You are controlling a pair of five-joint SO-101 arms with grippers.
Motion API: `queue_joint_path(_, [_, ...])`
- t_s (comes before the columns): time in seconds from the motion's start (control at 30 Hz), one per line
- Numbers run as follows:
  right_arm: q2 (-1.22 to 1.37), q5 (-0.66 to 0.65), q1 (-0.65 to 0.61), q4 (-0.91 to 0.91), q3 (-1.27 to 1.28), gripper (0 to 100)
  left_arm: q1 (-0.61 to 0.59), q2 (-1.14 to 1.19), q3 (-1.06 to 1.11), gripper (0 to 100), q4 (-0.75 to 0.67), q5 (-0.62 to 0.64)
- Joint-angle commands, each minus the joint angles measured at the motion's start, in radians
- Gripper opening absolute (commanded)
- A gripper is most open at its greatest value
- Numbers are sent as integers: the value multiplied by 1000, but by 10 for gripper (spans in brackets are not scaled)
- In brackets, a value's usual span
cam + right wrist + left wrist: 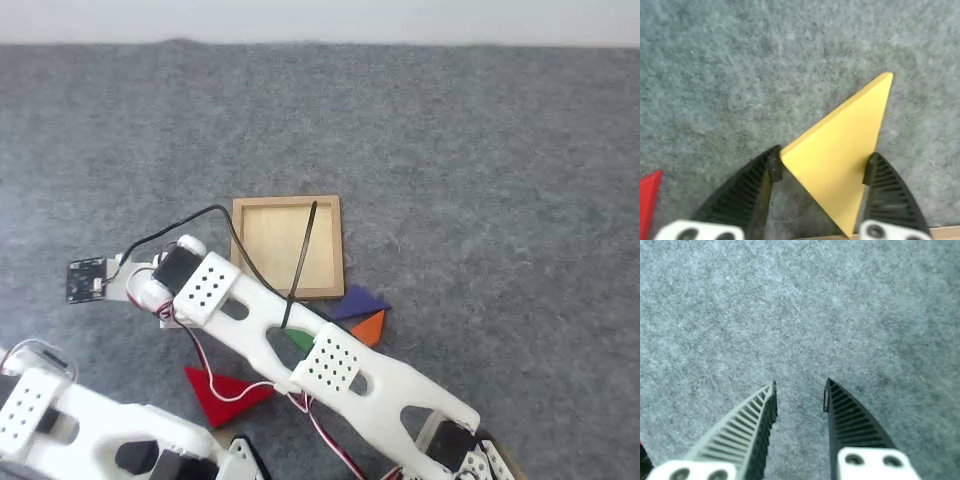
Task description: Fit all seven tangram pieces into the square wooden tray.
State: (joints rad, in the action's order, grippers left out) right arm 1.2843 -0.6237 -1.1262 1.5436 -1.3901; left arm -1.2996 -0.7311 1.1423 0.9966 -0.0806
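Progress: nil so far. The square wooden tray (270, 245) is bare inside, w/ just a black cable (305, 250) crossing above it. All 7 pcs are yet to go in, as far as I can judge. 5 pcs counted, all outside the tray on the grey felt desk (480, 150).

The right hand (823, 155) is closing on the flat yellow triangle (845, 135), one finger per edge, point facing away from the wrist. In the high view that arm lies across the tray's near edge & ends off the tray's left side, so the yellow pc is prob. there, hidden under the arm.

Other pcs:
- purple piece (358, 302): just off the tray's near right corner
- orange triangle (370, 328): right against the purple, on the side away from the tray
- green piece (299, 339): just beside the tray's near edge, partly under the arm
- red triangle (228, 393): farther out from that edge, apart from the tray

The left hand (801, 385) is partly open over bare felt, holding nothing. Its arm sits well off the tray's near left corner.

My read: yellow goes in first, then 6 more.

Writing: none legible. The small black circuit board (88, 280) left of the tray has marks too small to read.
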Motion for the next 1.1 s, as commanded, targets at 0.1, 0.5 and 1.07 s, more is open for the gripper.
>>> queue_joint_path(0.1, [-84,-37,21,41,-21,167,5,-29,-5,160,-25,-9])
queue_joint_path(0.5, [-124,-35,19,62,-21,165,5,-29,-5,160,-25,-9])
queue_joint_path(1.07, [-114,-35,5,41,-14,24,5,-29,-5,160,-25,-9])
